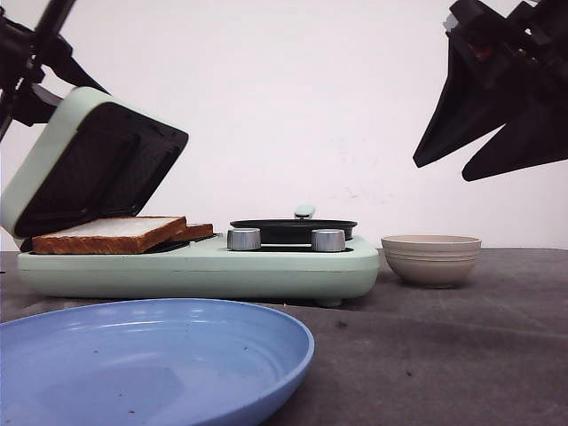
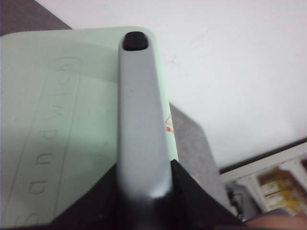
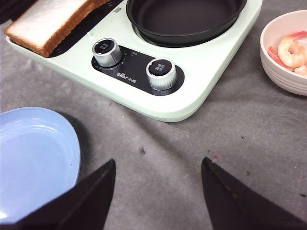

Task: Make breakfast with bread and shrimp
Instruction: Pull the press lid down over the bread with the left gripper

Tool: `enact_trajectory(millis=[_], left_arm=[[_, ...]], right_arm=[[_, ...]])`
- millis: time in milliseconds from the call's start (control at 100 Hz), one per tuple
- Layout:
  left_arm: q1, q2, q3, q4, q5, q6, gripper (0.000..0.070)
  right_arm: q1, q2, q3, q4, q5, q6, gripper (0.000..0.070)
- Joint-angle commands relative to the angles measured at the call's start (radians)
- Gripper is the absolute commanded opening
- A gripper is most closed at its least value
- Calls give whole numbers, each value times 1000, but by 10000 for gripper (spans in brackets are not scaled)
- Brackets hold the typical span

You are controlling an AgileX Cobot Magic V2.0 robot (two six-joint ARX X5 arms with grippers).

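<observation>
The left pincer (image 2: pixel 144 201) is clamped on the lid handle (image 2: pixel 139 120), lid (image 1: pixel 89 169) tilted open at left. The bread (image 1: pixel 111 233) lies beneath; the shrimp (image 3: pixel 292 50) sit in the bowl (image 1: pixel 431 259) at right. The right pincer (image 3: pixel 158 191), upper right, hangs with fingers apart.

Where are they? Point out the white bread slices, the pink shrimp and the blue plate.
White square bread slices (image 1: pixel 111 232): front view, top face of upper slice.
Pink curled shrimp (image 3: pixel 291 50): right wrist view, its body.
Blue round plate (image 1: pixel 222 342): front view, bare inner rim.
</observation>
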Motion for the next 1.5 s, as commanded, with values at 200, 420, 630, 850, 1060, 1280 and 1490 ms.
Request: enact_trajectory(millis=[200, 420, 630, 850, 1060, 1280, 1490], left_arm=[[-47, 53, -33, -162, -129, 182, 3], [-91, 52, -33, -191, -186, 237, 3], [-116, 53, -33, -203, -221, 268, 4], [-135, 53, -33, -227, -270, 323, 6], [-149, 53, -33, -261, -314, 386, 33], [-149, 53, -33, -264, -315, 392, 212], [-149, 53, -33, -263, -314, 395, 286]], right_arm=[[7, 4, 1, 10, 1, 14, 340], [7, 4, 1, 10, 1, 14, 340], [7, 4, 1, 10, 2, 13, 340], [7, 4, 1, 10, 2, 13, 340], [7, 4, 1, 10, 2, 13, 340], [7, 4, 1, 10, 4, 13, 340], [7, 4, 1, 10, 4, 13, 340]])
